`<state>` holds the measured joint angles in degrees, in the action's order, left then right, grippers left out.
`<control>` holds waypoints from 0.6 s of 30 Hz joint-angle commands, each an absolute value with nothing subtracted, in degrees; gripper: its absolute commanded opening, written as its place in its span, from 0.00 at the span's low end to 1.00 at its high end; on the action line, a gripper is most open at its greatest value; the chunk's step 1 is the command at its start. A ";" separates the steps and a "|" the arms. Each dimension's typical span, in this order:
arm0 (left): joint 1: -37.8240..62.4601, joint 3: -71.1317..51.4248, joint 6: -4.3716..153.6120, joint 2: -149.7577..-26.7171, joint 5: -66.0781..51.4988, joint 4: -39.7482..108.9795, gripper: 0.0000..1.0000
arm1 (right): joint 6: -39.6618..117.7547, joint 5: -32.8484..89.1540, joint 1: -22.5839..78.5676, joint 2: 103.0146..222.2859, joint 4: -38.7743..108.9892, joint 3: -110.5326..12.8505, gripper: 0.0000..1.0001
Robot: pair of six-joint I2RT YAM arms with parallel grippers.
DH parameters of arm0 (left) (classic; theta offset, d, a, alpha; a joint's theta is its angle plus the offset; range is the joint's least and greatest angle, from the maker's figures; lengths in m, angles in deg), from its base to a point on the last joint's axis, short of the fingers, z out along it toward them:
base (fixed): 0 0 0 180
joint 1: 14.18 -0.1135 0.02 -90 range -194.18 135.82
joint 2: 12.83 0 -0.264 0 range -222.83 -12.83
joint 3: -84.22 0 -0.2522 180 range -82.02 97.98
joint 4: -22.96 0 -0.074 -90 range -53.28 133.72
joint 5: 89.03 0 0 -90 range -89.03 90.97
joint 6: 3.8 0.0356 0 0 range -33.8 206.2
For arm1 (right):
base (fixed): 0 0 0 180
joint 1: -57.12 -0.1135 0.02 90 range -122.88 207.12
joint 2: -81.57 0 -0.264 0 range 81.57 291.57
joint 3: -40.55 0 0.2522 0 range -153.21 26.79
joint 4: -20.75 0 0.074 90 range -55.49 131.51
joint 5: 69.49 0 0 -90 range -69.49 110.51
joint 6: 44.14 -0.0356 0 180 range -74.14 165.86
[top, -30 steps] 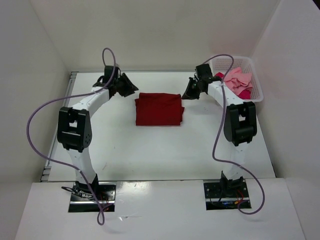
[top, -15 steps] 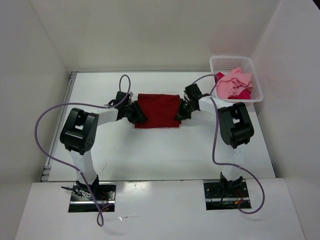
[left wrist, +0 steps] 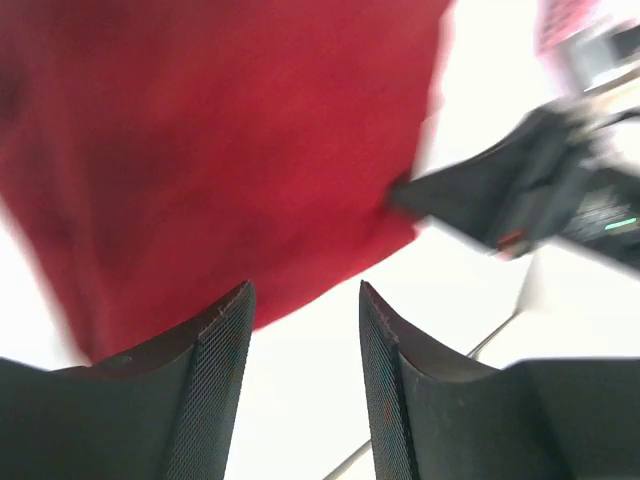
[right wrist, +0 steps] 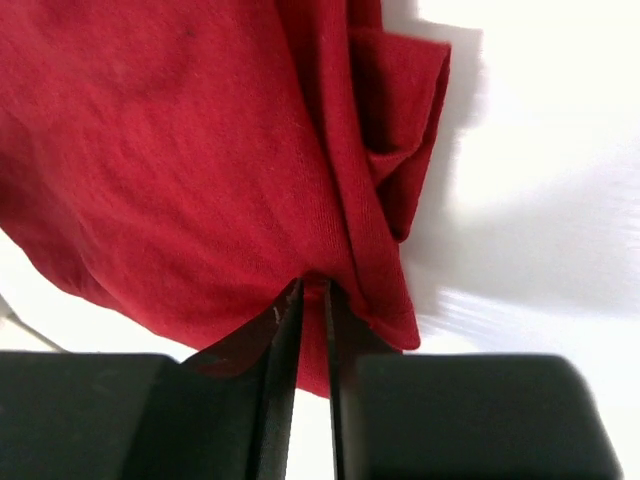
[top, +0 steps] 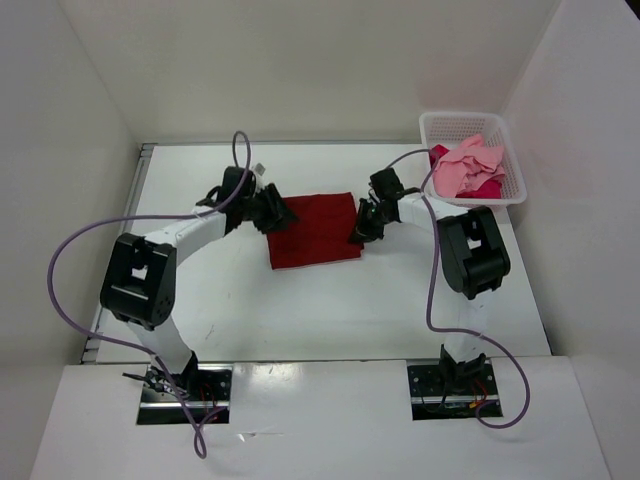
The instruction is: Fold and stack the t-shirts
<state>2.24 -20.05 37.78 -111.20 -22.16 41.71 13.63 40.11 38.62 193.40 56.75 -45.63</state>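
Note:
The dark red t-shirt (top: 315,232) lies folded and slightly skewed in the middle of the table. My left gripper (top: 280,215) sits at its upper left corner, open, with only white table between the fingers (left wrist: 305,300); the red cloth (left wrist: 220,150) lies just ahead of them. At the shirt's right edge, my right gripper (top: 358,232) is shut on a fold of the red cloth (right wrist: 180,150), which is pinched in its narrow jaw gap (right wrist: 312,295). The light pink t-shirt (top: 468,165) and the crimson-pink t-shirt (top: 490,188) lie crumpled in the basket.
A white mesh basket (top: 470,117) stands at the back right corner, against the right wall. White walls close in the table on the left, back and right. Purple cables loop off both arms.
Both grippers came down from the back to the dark red t-shirt's side edges. The left one has since let go, opened and moved up-left; the shirt now lies skewed.

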 commanded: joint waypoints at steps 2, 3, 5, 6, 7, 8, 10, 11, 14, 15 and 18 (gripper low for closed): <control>1.46 -9.70 37.51 -115.21 -21.44 39.71 0.54 | 16.15 39.58 38.66 190.82 60.26 -52.47 0.14; 0.24 -6.82 37.51 -118.88 -21.44 39.19 0.54 | 16.15 39.58 38.66 192.64 60.87 -55.01 0.10; -0.90 -3.99 37.51 -124.33 -21.97 39.18 0.54 | 16.15 40.90 38.66 194.32 60.88 -57.39 0.01; -1.43 -2.50 38.03 -126.02 -21.97 39.18 0.54 | 16.15 40.90 38.66 196.51 60.10 -59.84 0.00; -2.39 -0.05 38.64 -128.91 -21.97 39.18 0.54 | 16.15 41.60 38.66 197.84 60.09 -61.26 0.00; -2.93 1.02 38.65 -130.15 -21.97 39.70 0.54 | 16.15 41.61 38.66 200.55 60.09 -64.14 0.00; -4.60 2.26 38.65 -132.18 -21.97 39.10 0.54 | 16.15 42.40 38.66 203.28 59.39 -66.62 0.00; -4.60 2.96 38.65 -133.93 -21.97 39.09 0.54 | 16.15 42.40 38.66 204.78 59.39 -69.42 0.00; -6.01 4.46 39.17 -136.93 -21.18 39.09 0.54 | 15.63 42.40 38.66 210.76 60.09 -74.62 0.00; -6.70 4.46 39.18 -137.72 -20.57 39.09 0.54 | 15.63 42.40 39.18 212.94 60.09 -75.50 0.00; -8.37 3.85 38.65 -137.72 -20.56 37.16 0.54 | 15.10 42.92 39.72 216.20 59.21 -78.14 0.00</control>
<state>-7.13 2.77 37.84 -137.03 -22.49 38.89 15.23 42.36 38.86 213.66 59.59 -74.37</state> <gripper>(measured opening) 0.535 0.001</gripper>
